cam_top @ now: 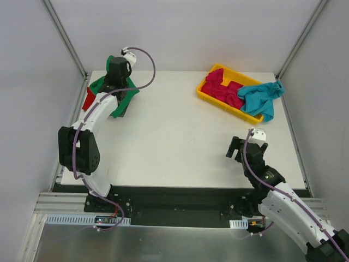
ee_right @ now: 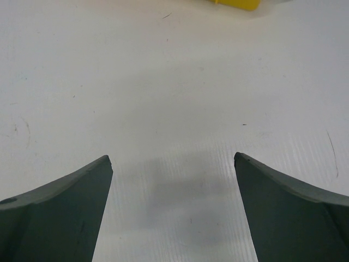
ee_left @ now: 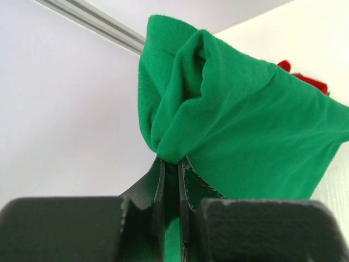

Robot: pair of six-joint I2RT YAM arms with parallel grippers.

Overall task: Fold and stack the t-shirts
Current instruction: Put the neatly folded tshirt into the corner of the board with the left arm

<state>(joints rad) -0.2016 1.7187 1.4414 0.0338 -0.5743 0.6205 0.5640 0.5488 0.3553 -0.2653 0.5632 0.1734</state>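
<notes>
While left hand (ee_left: pixel 173 164) pinches green tee (ee_left: pixel 245 136), red tee (ee_left: pixel 311 82) mostly hidden, right hand (ee_right: pixel 173 157) spread.

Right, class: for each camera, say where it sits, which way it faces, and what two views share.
Top external: above and behind the robot, looking down on the table; left arm and right arm show.
Left wrist: on the left arm, looking along the left gripper, shut on the green t-shirt.
Right wrist: on the right arm, looking down at bare table past the open right gripper.
Shared: top external and right wrist both show the yellow tray.
</notes>
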